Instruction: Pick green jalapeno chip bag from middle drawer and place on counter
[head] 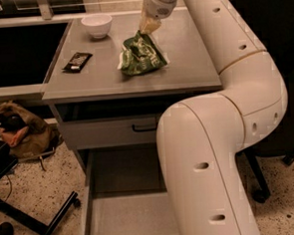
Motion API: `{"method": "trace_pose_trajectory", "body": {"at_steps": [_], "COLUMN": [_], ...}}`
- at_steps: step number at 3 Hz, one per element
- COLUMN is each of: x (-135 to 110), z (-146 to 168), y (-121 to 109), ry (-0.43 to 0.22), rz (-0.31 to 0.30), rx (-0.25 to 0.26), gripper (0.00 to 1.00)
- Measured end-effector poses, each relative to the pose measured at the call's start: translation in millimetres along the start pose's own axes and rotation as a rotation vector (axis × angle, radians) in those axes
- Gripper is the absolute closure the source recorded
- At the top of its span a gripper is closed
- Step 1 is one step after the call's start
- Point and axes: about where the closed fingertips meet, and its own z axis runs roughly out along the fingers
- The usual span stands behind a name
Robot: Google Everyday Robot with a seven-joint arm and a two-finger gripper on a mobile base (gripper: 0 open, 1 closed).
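Note:
The green jalapeno chip bag (141, 55) lies crumpled on the counter (193, 62), near its middle. My gripper (148, 26) reaches down from the top of the view to the bag's far upper corner. It is shut on that corner while the rest of the bag rests on the counter top. The middle drawer (124, 216) stands pulled open low in front of the cabinet. The part of its grey floor that shows is bare, and my arm (214, 150) hides its right side.
A white bowl (97, 25) sits at the counter's back left and a black snack bar wrapper (77, 61) at its left. Below the counter is a shut drawer front with a black handle (144, 127). A brown bundle (19, 130) and black stand legs (33, 218) are on the floor at left.

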Motion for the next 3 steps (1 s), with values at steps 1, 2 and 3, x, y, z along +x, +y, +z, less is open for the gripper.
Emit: {"method": "trace_pose_trajectory", "body": {"at_steps": [1, 2, 3], "x": [2.2, 2.2, 2.2], "z": [3.5, 3.5, 3.6], "y": [0.1, 0.1, 0.1], "ry": [0.001, 0.001, 0.001], "rz": [0.002, 0.002, 0.002], "rx": [0.001, 0.001, 0.001], "gripper": [1.00, 0.82, 0.58]}}
